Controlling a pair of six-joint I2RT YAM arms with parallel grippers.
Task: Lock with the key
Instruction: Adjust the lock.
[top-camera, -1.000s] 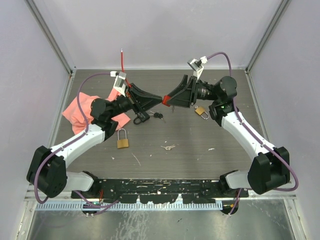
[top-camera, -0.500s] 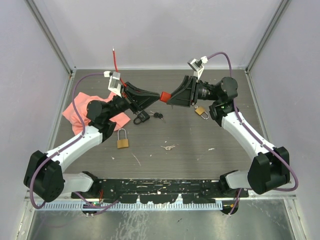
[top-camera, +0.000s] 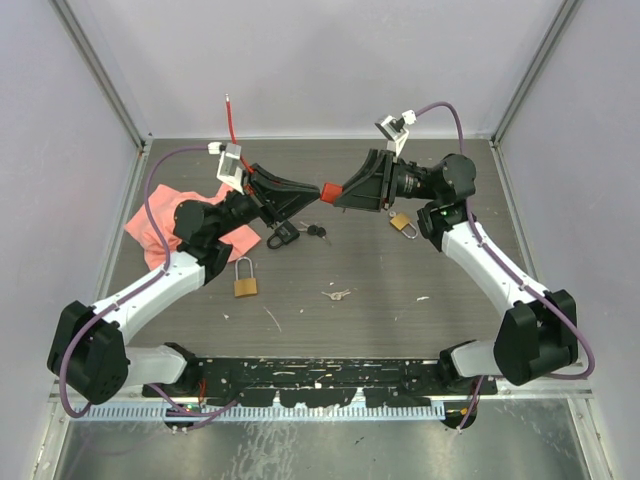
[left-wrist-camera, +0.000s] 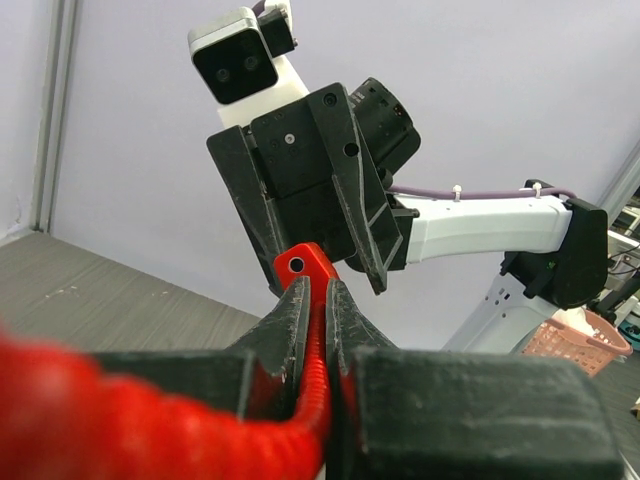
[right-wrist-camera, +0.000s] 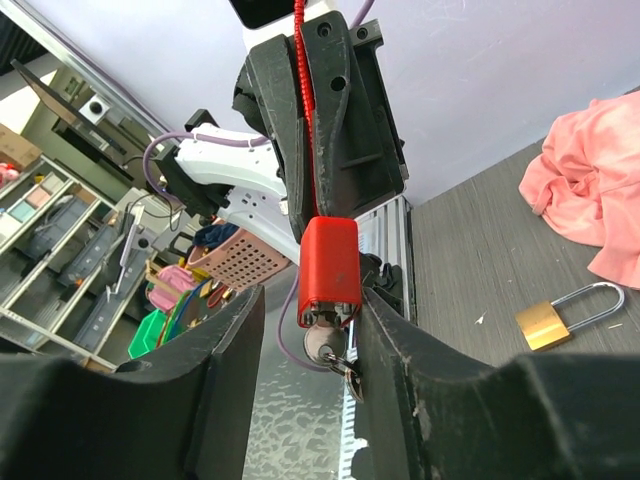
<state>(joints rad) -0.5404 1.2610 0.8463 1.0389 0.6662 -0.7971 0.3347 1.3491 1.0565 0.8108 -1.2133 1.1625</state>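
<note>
Red cable lock (top-camera: 325, 190) is held in the air above the worktop (top-camera: 400, 300), toward 12 o'clock from the worktop centre, between the two arms. The left fingers (left-wrist-camera: 285, 320) reach in from 9 o'clock and are closed tight on the red cable (left-wrist-camera: 318, 400) right where it meets the lock body. The right fingers (right-wrist-camera: 420, 400) reach in from 3 o'clock and stand partly open, one on each side of the lock body (a gap shows on one side; contact on the other cannot be confirmed). They have no visible hold on anything. A key (right-wrist-camera: 322, 345) sits in the keyhole at the body's lower end, between the right fingers.

Items lying on the worktop, placed relative to the held lock:
- black padlock (top-camera: 280, 237), at 7 o'clock
- brass padlock (top-camera: 245, 280), further out at 7 o'clock
- second brass padlock (top-camera: 403, 225), at 4 o'clock
- loose keys (top-camera: 337, 294), at 6 o'clock
- pink cloth (top-camera: 160, 225), at 9 o'clock
</note>
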